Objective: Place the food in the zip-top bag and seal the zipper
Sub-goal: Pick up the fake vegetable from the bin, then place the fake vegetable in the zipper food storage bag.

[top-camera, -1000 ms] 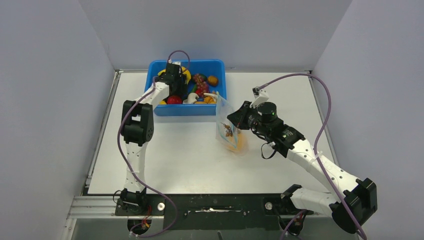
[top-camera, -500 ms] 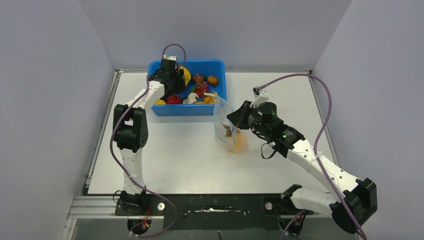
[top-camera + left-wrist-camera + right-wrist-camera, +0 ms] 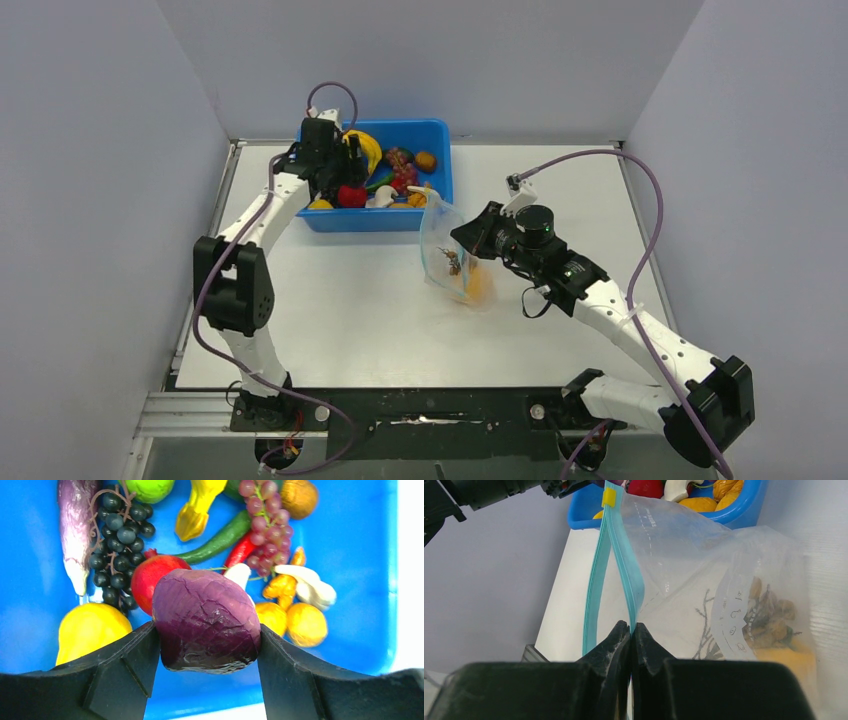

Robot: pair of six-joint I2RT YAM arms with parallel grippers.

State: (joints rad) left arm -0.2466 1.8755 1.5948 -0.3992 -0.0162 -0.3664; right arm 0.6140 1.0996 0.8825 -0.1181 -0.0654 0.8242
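Note:
My left gripper (image 3: 206, 630) is shut on a purple, cabbage-like piece of food (image 3: 206, 620) and holds it above the blue tub (image 3: 375, 222). More food lies in the tub below: black grapes (image 3: 117, 540), reddish-purple grapes (image 3: 265, 515), a red pomegranate (image 3: 145, 577) and a yellow fruit (image 3: 90, 630). My right gripper (image 3: 631, 626) is shut on one teal strip of the zipper (image 3: 638, 580) and holds the zip-top bag (image 3: 450, 255) upright with its mouth spread. An orange piece (image 3: 786, 655) and a brownish bunch (image 3: 771, 617) lie inside the bag.
The tub's near wall (image 3: 744, 515) stands just behind the bag. A yellow slider (image 3: 609, 497) sits at the far end of the zipper. White table (image 3: 340, 300) stretches between the arms, with grey walls on three sides.
My left gripper has risen and shifted left over the tub, carrying the purple piece. The bag's mouth has swung slightly left and spread wider. The right gripper has held its grip.

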